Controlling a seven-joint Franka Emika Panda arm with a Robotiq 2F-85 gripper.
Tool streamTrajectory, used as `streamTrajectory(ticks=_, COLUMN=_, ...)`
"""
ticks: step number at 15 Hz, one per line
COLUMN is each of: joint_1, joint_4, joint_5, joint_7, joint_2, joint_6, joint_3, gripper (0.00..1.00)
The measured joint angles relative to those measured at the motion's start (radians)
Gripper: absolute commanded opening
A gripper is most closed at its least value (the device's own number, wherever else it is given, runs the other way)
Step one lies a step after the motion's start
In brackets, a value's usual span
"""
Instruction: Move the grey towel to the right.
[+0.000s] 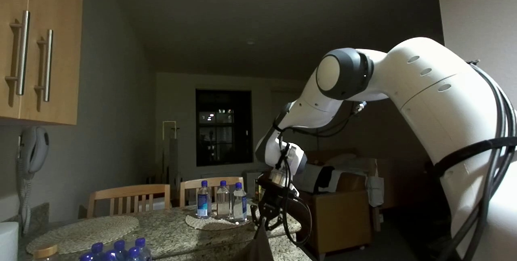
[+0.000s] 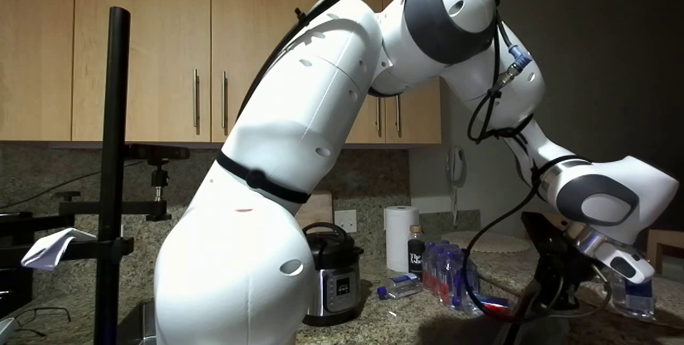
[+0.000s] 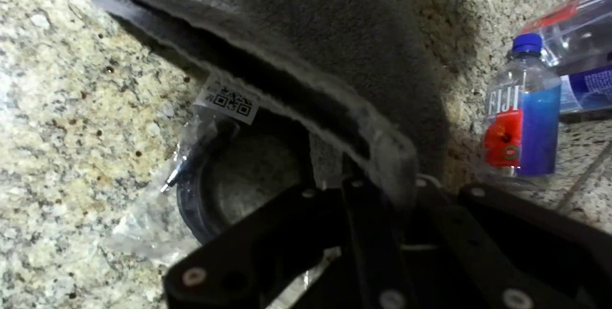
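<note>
The grey towel hangs from my gripper in the wrist view. A folded edge of the towel is pinched between the fingers, and its cloth spreads up and to the left over the granite counter. In an exterior view, the gripper points down over the counter's near side, and the towel shows as a dark peak below it. The rest of the towel is cut off by that frame's bottom edge.
A dark round object in clear plastic lies beside the towel. A FIJI bottle lies to its right in the wrist view. Three bottles stand on a woven mat. More bottles, a paper roll and a cooker stand on the counter.
</note>
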Motion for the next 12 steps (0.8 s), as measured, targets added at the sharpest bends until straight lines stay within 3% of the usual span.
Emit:
streamTrajectory(ticks=5, joint_1=-0.004, joint_4=0.133, joint_5=-0.027, joint_7=-0.001, joint_2=0.022, joint_6=-0.093, joint_3=-0.024, gripper=0.10)
streamTrajectory(ticks=12, joint_1=-0.073, joint_4=0.348, joint_5=-0.117, joint_7=-0.004, joint_2=0.162, joint_6=-0.383, joint_3=-0.075, gripper=0.10)
